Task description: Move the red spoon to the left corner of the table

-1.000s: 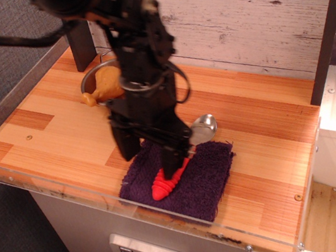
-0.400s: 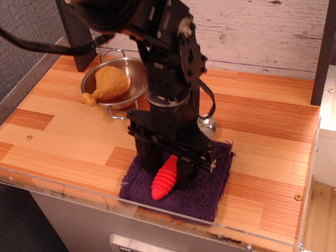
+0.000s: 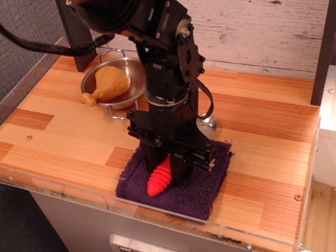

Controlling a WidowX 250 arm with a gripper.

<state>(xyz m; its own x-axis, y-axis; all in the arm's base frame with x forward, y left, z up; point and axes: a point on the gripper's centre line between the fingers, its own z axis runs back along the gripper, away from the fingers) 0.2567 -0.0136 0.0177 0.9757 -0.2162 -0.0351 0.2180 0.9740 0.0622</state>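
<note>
Warm, even overhead light falls on the surface (image 3: 41, 130), brightest along its right edge, where the wood glows orange. The dark arm (image 3: 156, 51) shows little detail. Shadows are soft and short. Focus is slightly soft throughout, grainier toward the corners.

The spoon (image 3: 161, 178) lies on the cloth (image 3: 193, 186) at the table's (image 3: 59, 127) front edge, bowl (image 3: 134, 79) behind.

Lab mock-kitchen: acrylic-rimmed table (image 3: 45, 120).
</note>
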